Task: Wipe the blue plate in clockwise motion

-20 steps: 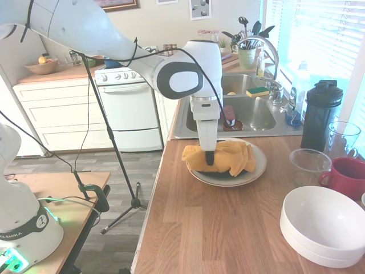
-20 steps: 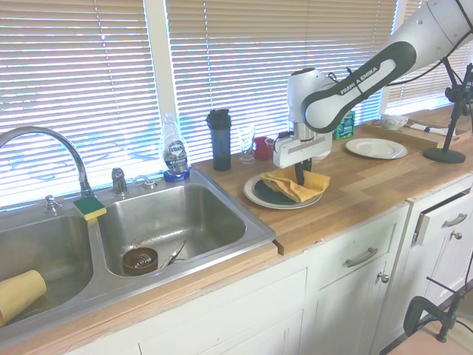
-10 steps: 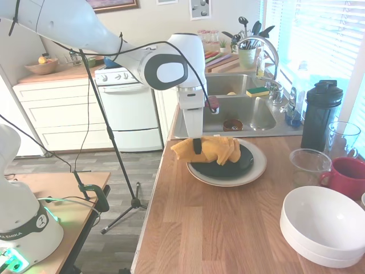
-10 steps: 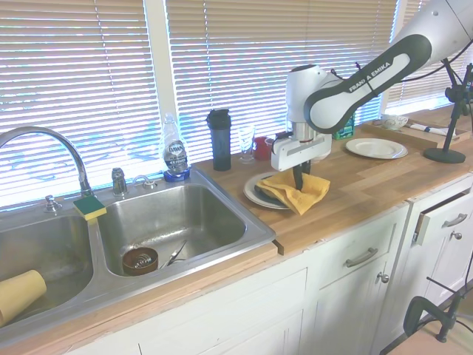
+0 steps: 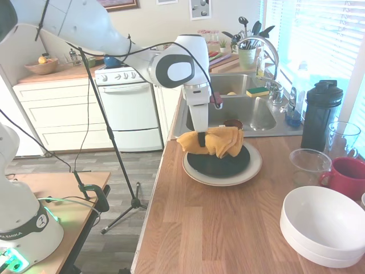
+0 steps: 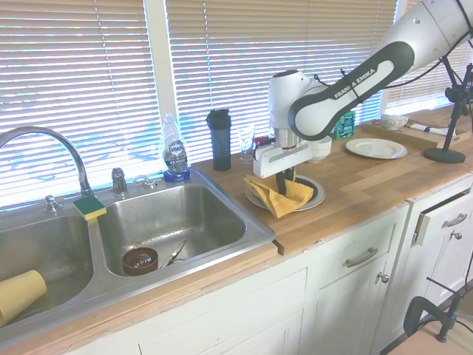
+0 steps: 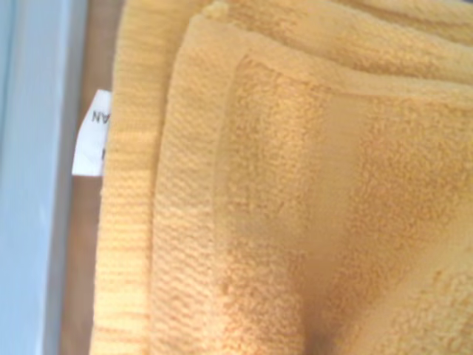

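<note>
Jaws [image 5: 201, 140] clamp folded yellow towel [image 5: 219, 141] over blue plate's [image 5: 219, 164] sink-side edge.

The round, glossy dark teal-blue plate [image 5: 219, 163] sits on the larger cream-white plate [image 5: 251, 169], which rests on the wooden table [image 5: 222, 228] just beside the steel sink [image 5: 251, 114]. A folded yellow towel [image 5: 214, 140] lies over the blue plate's sink-side edge. Stacked white bowls [image 5: 325, 225] stand well apart, nearer the first exterior camera.
</note>
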Robot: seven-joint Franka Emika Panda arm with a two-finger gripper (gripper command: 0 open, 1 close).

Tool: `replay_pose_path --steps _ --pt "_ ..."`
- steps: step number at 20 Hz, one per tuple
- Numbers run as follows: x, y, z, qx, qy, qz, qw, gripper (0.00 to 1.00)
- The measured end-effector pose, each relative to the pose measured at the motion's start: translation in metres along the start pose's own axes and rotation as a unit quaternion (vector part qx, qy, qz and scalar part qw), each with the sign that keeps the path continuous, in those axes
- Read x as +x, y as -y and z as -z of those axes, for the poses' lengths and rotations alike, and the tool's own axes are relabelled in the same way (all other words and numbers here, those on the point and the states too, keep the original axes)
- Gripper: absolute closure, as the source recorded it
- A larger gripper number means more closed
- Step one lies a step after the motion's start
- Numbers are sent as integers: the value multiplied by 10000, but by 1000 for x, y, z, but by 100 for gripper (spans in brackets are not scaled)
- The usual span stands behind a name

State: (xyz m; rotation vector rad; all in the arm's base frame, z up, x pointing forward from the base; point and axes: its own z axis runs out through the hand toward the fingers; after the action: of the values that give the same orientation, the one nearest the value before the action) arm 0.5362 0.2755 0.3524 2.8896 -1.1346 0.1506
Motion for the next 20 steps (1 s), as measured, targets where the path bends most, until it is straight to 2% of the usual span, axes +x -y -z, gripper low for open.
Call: replay_pose_path --steps 9,15,20 --pt "73 15 -8 30 -144 -528 9985 100" --pt "104 0 -9 -33 -191 -788 9967 100" --pt "107 -26 -8 -144 -176 -826 9963 100"
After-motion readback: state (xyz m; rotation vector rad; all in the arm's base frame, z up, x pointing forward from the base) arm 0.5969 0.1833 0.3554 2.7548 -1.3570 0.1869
